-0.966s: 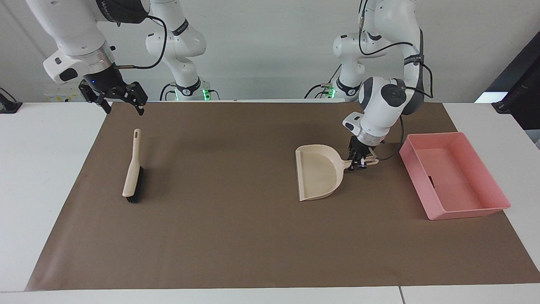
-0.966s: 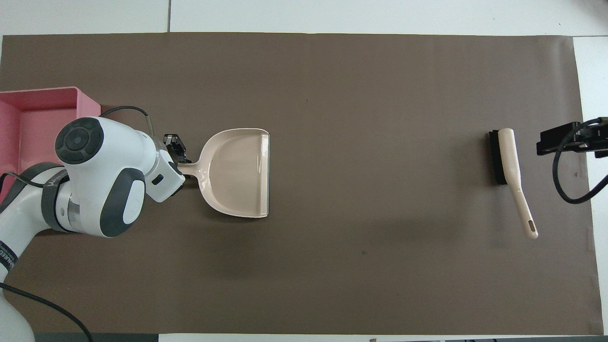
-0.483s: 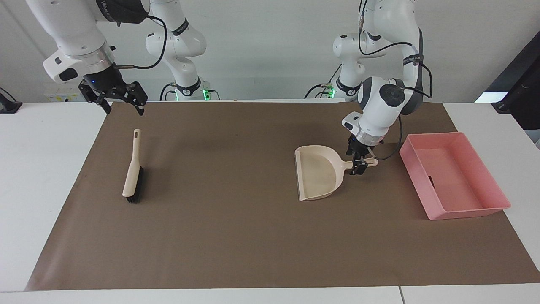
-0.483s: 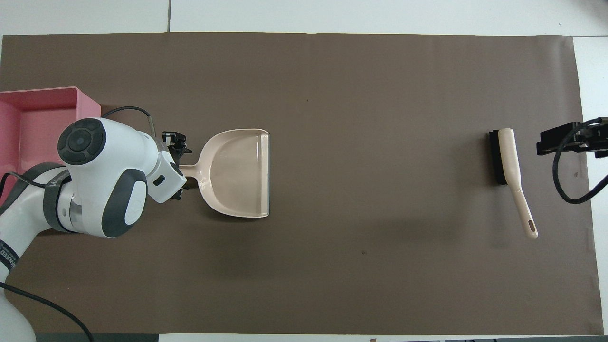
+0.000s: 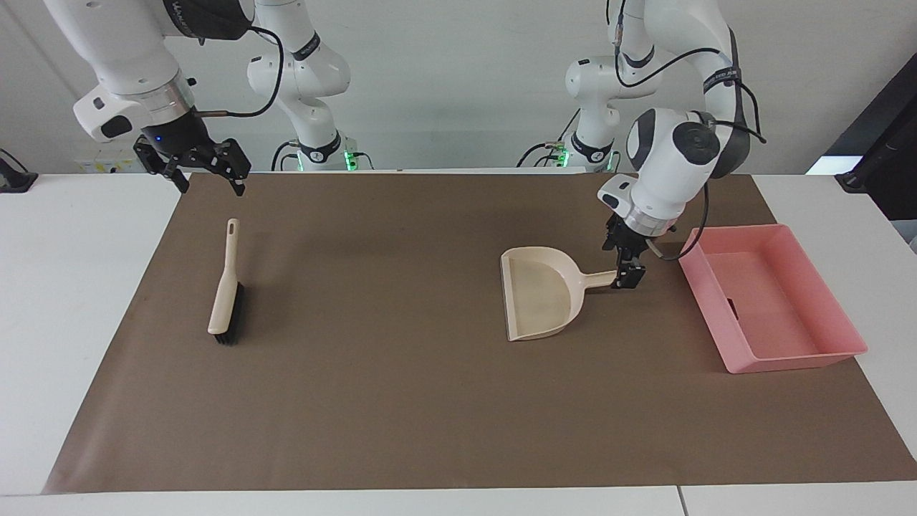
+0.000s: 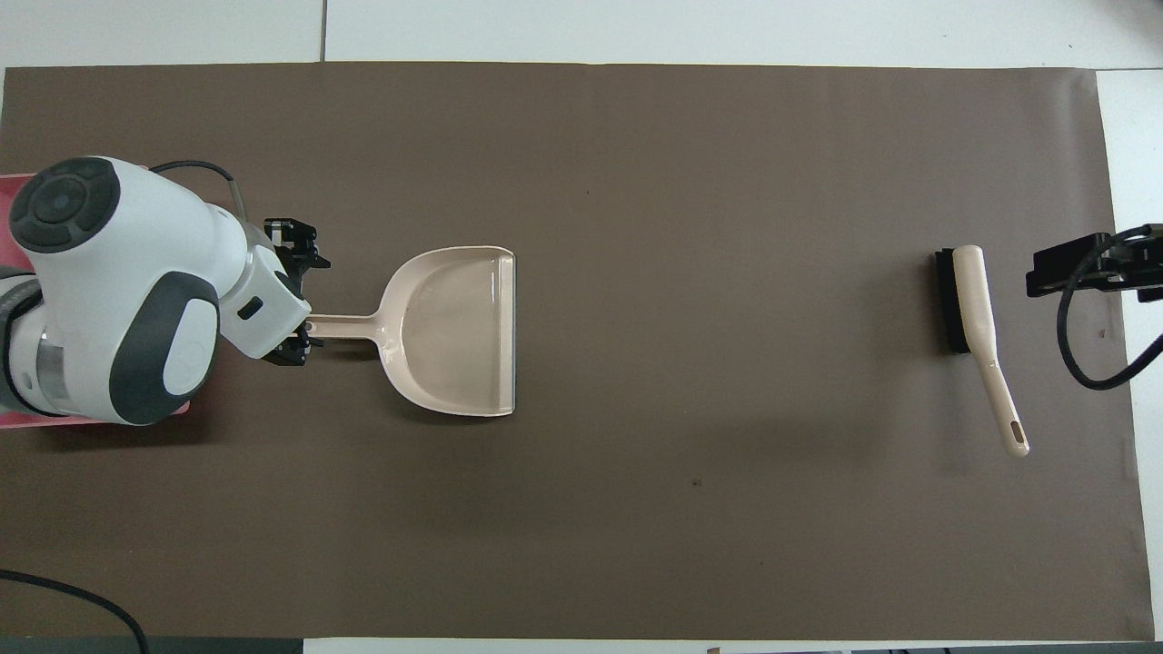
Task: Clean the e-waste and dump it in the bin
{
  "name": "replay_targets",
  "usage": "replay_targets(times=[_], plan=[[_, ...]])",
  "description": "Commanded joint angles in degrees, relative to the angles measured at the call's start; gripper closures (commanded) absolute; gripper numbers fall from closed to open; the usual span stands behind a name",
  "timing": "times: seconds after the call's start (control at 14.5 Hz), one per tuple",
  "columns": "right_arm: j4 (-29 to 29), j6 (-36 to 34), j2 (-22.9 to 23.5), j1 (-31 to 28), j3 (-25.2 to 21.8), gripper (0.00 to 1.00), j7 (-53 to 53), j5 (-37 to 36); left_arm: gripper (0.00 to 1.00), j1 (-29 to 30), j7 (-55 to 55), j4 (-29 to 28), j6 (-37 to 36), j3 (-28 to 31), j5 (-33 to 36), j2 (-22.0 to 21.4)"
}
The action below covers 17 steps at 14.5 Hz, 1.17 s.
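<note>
The pink bin sits at the left arm's end of the mat; in the overhead view my left arm covers nearly all of it. No e-waste shows on the mat, in the dustpan or in the bin. The beige dustpan lies flat beside the bin, its handle pointing at the bin; it also shows in the overhead view. My left gripper is open above the tip of that handle, its fingers clear of it. My right gripper is open and empty over the mat's edge.
A beige brush with black bristles lies at the right arm's end of the mat, handle toward the robots; it also shows in the overhead view. The brown mat covers most of the white table.
My left gripper has opened off the dustpan handle and risen above the handle's tip. The dustpan stays flat. The right arm has not moved.
</note>
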Motion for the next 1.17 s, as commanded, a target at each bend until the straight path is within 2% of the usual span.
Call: replay_targets(times=[0.0,0.21,0.41,0.76,1.1], plan=[[-0.61,0.25,-0.43,-0.94,0.51,0.01,-1.23,0.86,0.0,-0.15,-0.15,4.02,-3.64,2.19,0.46,-0.15],[-0.61,0.25,-0.43,-0.94,0.51,0.01,-1.23,0.86,0.0,-0.42,-1.55,7.1,-6.63,5.61,0.46,-0.15],[-0.61,0.25,-0.43,-0.94,0.51,0.01,-1.23,0.86,0.0,-0.68,-9.61,9.03,-10.57,9.4,0.37,-0.32],[-0.61,0.25,-0.43,-0.94,0.51,0.01,-1.23,0.86,0.0,-0.59,-42.0,9.83,-17.53,11.08,0.55,-2.69],[-0.61,0.25,-0.43,-0.94,0.51,0.01,-1.23,0.86,0.0,-0.5,-70.14,15.88,-25.0,12.13,0.55,-2.96]])
